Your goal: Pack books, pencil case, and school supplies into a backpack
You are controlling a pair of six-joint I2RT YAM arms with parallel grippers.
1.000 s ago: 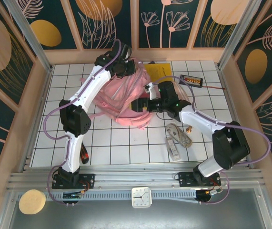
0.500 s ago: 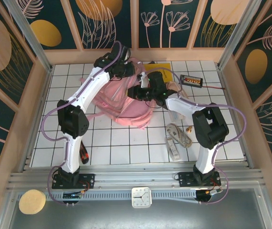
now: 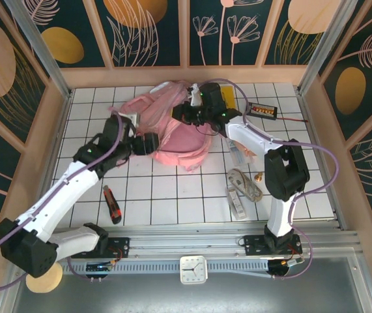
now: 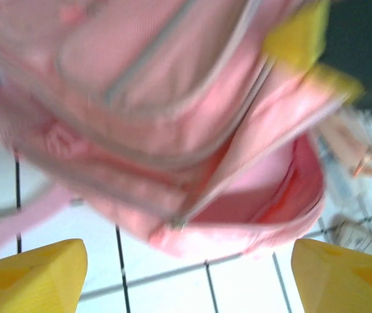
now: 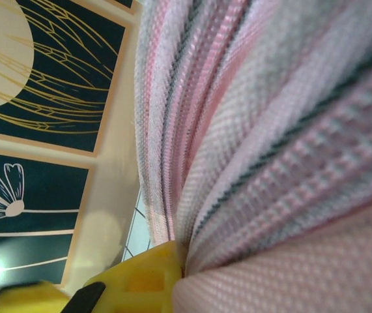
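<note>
The pink backpack (image 3: 172,127) lies at the back middle of the tiled table, and its open mouth (image 4: 270,189) faces my left wrist camera. My left gripper (image 3: 150,143) hovers just off the bag's near-left side, and it stands open (image 4: 186,280) with bare tile between its yellow fingertips. My right gripper (image 3: 189,114) is at the bag's far top, shut on a fold of its woven pink fabric (image 5: 251,163). A whitish ruler bar (image 3: 238,205) and a pale cord bundle (image 3: 244,182) lie to the right. A pale pouch, probably the pencil case (image 3: 236,149), lies under the right arm. A yellow book is partly hidden behind the right arm.
A red-and-black utility knife (image 3: 112,214) lies near the left front. A small black box with orange marks (image 3: 262,109) sits at the back right, its wire trailing. Wooden walls fence the table on three sides.
My left arm let go of the backpack's top, swung back toward the near left and opened. My right gripper moved onto the bag's far top and shut on its fabric.
</note>
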